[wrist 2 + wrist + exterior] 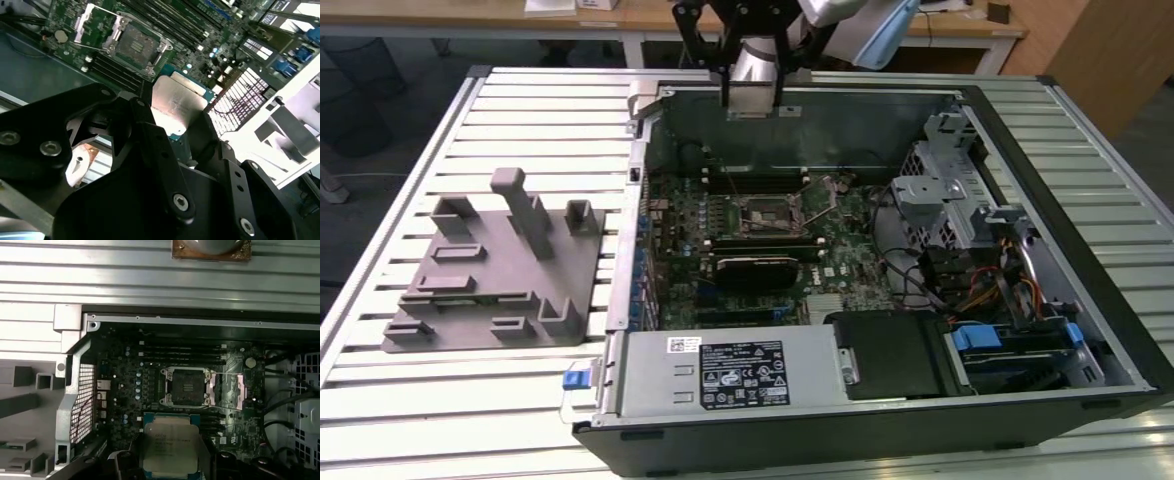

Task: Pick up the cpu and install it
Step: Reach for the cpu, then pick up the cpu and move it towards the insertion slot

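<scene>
While the cpu hangs in the pincer: it is in the air over the open case, well apart from the socket, silvery top toward both wrist cameras.
Pincer: closed on the cpu, a finger against each of two opposite edges.
Socket: bare and uncovered on the motherboard, with its load plate swung aside just beside it.
Slip risk: the hold is on thin edges alone, so a jolt could probably twist the chip or drop it onto the board.
Alignment risk: if the chip meets the socket rotated, offset or tilted, the contacts would likely bend.
Snag risk: the raised plate stands close to the socket, so a finger could catch it.
Case risk: in the exterior view the pincer hangs near the far wall, which could clip the arm.
</scene>
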Tool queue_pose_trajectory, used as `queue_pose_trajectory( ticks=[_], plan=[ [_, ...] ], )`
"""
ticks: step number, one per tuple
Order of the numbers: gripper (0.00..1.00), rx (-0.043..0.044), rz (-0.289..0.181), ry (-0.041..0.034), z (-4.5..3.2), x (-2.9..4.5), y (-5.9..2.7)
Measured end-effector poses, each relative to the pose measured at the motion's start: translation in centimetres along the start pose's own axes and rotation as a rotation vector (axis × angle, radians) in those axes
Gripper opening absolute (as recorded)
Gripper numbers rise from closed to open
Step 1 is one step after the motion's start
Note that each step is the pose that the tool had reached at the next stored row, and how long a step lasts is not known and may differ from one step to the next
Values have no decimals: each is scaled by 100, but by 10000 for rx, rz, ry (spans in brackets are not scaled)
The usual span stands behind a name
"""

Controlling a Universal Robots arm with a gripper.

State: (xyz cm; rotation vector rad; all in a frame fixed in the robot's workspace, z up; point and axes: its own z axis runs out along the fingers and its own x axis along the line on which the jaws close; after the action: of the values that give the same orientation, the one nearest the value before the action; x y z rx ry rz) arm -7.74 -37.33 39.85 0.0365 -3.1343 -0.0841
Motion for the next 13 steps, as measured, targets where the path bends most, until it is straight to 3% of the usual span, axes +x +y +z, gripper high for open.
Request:
queue_pose_trajectory(
  ticks=[4, 13],
  plan=[
    [53, 0, 0, -22, 7, -115, 17],
    [53, 15, 73, -31, 9, -184, 16]
  ],
)
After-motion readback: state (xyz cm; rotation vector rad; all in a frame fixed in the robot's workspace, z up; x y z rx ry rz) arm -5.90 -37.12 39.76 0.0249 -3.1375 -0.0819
